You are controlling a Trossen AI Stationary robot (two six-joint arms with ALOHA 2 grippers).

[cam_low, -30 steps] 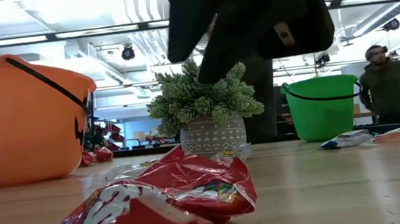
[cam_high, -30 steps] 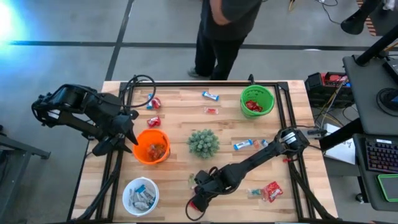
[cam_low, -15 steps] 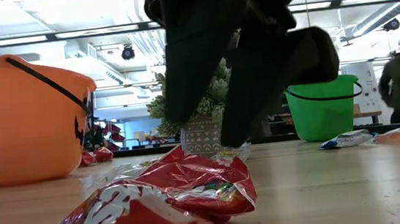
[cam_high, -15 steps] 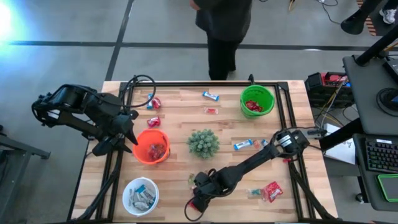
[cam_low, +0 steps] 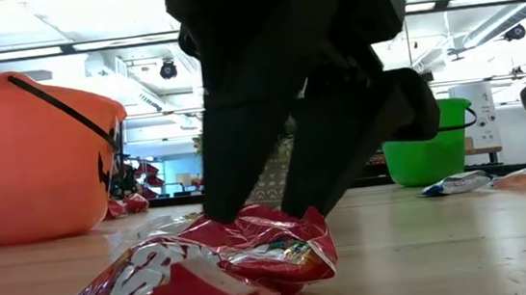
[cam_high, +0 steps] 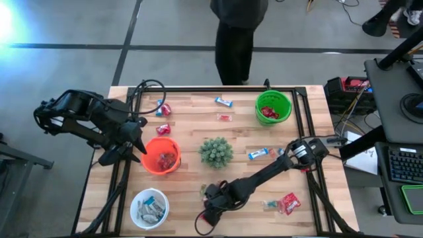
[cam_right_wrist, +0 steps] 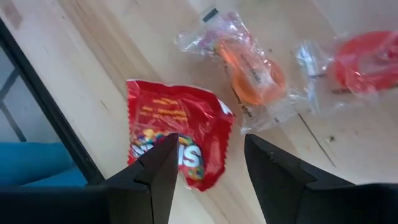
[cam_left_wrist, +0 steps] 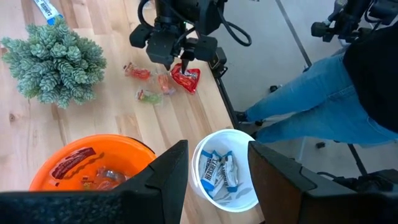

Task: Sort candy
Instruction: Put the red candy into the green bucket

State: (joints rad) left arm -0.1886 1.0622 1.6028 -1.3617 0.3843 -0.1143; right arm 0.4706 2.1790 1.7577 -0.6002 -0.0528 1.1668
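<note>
Lowered since a moment ago, my right hand (cam_right_wrist: 205, 163) now straddles, fingers spread, the red candy packet (cam_right_wrist: 177, 137) at the bench's six o'clock edge, ready to pinch it; my left hand (cam_left_wrist: 214, 163), spread, waits above the orange bowl (cam_high: 161, 156).

**Tight front edge, open centre**

The red packet (cam_right_wrist: 177, 134) lies by the surface's (cam_high: 192, 132) front edge, clear wrappers (cam_right_wrist: 249, 68) just beside it. The spiky plant (cam_high: 216, 151) and orange bowl (cam_high: 160, 155) block the middle-left; bare wood lies between plant and green bowl (cam_high: 273, 107).
</note>
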